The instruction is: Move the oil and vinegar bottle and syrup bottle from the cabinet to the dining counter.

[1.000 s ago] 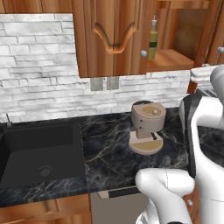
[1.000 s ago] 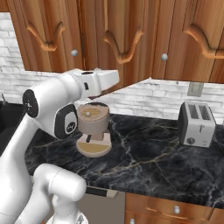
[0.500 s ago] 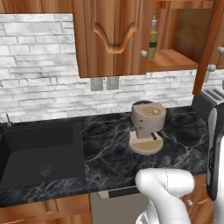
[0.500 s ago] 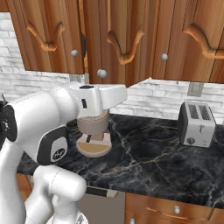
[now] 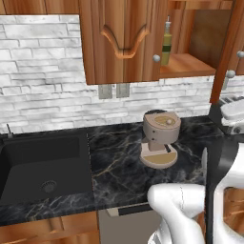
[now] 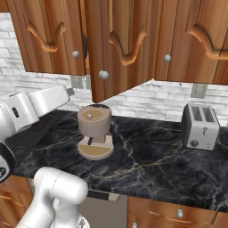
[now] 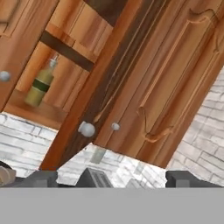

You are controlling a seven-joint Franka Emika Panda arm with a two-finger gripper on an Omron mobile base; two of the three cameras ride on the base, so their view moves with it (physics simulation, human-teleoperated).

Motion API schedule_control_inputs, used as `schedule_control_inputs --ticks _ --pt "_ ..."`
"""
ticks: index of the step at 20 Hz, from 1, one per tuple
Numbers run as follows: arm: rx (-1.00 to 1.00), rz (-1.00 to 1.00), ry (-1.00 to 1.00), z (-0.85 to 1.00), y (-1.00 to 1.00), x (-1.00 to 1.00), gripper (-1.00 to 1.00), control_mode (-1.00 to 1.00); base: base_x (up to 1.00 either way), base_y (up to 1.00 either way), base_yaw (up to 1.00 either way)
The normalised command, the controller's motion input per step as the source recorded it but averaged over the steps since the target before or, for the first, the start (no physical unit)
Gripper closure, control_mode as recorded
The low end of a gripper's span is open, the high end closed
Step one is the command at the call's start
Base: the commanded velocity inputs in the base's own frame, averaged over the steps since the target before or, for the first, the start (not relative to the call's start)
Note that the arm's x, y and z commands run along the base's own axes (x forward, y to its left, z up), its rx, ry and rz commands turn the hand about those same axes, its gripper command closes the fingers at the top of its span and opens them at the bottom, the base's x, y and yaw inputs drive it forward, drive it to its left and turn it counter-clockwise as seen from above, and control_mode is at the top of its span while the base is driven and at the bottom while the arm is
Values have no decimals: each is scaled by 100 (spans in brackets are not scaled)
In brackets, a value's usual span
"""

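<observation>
The arm has swung leftward since before. The pincer (image 7: 112, 178) is released, its tips spread, facing the cabinet (image 7: 175, 83); the oil and vinegar bottle (image 7: 41, 83) stands on the shelf, up-left.

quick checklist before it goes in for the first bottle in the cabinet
1. Cabinet door open: ok, the shelf is exposed.
2. Oil and vinegar bottle upright on the shelf: ok, it stands near the left edge of the opening.
3. Syrup bottle located: cannot tell, no brown bottle shows on the visible shelf.
4. Tool open and empty: ok, its tips stand wide apart with nothing between them.
5. Tool lined up with the bottle: not ok, in the hand view the bottle sits far off to the upper left and the open door's edge lies ahead.
</observation>
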Motion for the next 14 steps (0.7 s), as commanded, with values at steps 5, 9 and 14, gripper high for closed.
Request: schedule_control_inputs --ticks 5,9,14 --pt "-25 -4 15 4 100 1 -100 -100 0 0 0" --pt "-23 -8 18 19 93 25 -100 -100 0 0 0" --pt "-20 -11 28 4 34 54 -100 -100 0 0 0"
